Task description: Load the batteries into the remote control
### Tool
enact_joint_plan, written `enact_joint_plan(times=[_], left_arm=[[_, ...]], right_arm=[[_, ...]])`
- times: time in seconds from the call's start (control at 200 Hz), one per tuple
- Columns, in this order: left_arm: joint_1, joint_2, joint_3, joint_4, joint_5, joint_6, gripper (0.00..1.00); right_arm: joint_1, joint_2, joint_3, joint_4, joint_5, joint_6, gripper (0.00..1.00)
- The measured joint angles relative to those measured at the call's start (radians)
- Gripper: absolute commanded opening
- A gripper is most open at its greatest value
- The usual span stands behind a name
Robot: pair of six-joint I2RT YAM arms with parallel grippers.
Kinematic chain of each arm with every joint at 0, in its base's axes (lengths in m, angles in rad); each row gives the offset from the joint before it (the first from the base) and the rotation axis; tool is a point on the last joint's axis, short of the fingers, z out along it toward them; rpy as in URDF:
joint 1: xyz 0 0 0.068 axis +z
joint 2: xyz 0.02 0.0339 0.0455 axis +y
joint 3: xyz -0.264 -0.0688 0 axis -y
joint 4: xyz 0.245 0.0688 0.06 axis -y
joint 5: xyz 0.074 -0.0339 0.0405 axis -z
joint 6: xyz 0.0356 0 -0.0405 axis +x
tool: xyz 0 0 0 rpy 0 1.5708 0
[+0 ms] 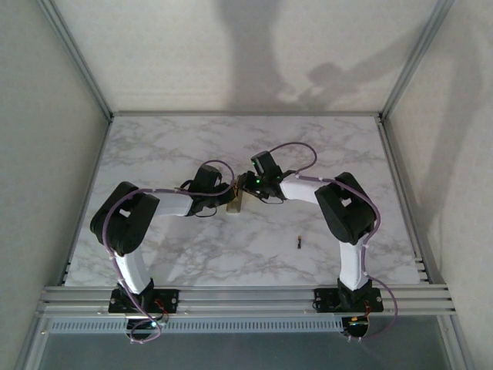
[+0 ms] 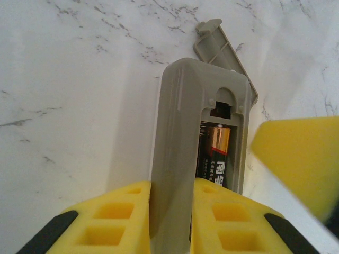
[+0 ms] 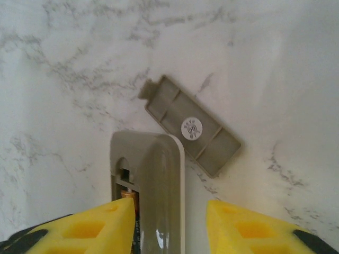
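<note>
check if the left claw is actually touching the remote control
Touching. In the left wrist view, both yellow fingers of the left claw sit flush against the sides of the remote control, with no gap on either side.

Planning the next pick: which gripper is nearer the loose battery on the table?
Right. The right gripper sits right of the remote control, toward the battery; the left gripper grips it from the far side.

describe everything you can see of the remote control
The remote control shows its tan-grey plastic back, compartment open, one battery with a copper-coloured end seated inside. The left gripper clamps it; the right gripper, open, flanks it. Its detached cover lies on the marble table just beyond its end.
</note>
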Motion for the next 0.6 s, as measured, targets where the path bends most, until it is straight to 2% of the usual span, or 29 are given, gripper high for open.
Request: enact_joint_plan(times=[0.601], left_arm=[[0.000,0.000,0.000,0.000,0.000,0.000,0.19]], right_arm=[[-0.008,0.029,0.020,0.017,-0.055,-0.003,0.45]])
